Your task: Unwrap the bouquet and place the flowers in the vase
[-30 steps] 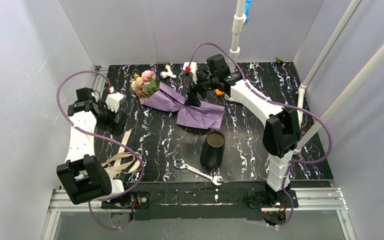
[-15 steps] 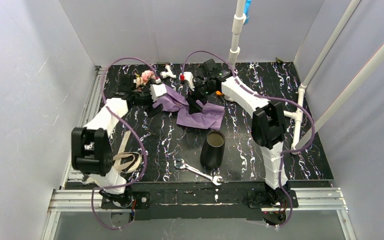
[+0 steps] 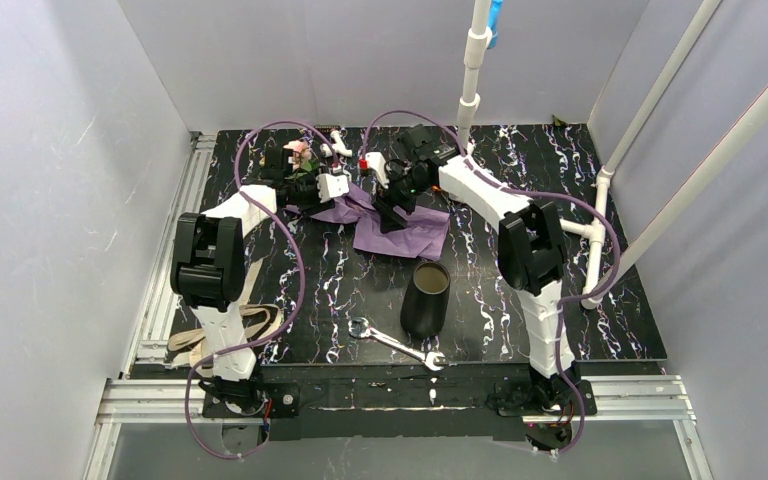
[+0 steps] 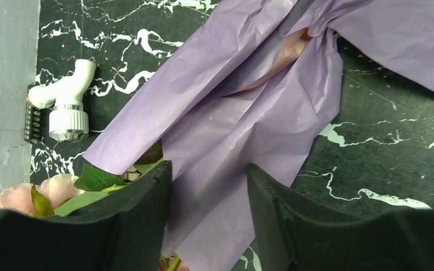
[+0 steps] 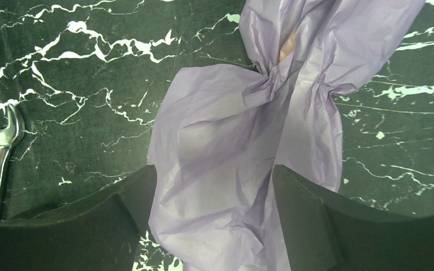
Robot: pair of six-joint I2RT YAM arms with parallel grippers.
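The bouquet [image 3: 405, 238] of fabric roses in crinkled purple paper lies on the black marbled bench [image 3: 560, 300] beyond the black tapered vase [image 3: 426, 297]; left fingers [image 4: 138, 214] half-closed astride the wrap, right fingers [image 5: 118, 220] wide above it; the paper seems light, limp, tearable; best pinch a loose edge.

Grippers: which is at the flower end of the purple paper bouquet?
The left gripper: pink rose and green leaves beside its finger. The right gripper straddles only purple paper.

Lying flat far back, purple paper crumpled: bouquet [image 3: 400, 232], pink flowers [image 4: 14, 197] poking out left. Standing upright nearer: black vase [image 3: 426, 298].
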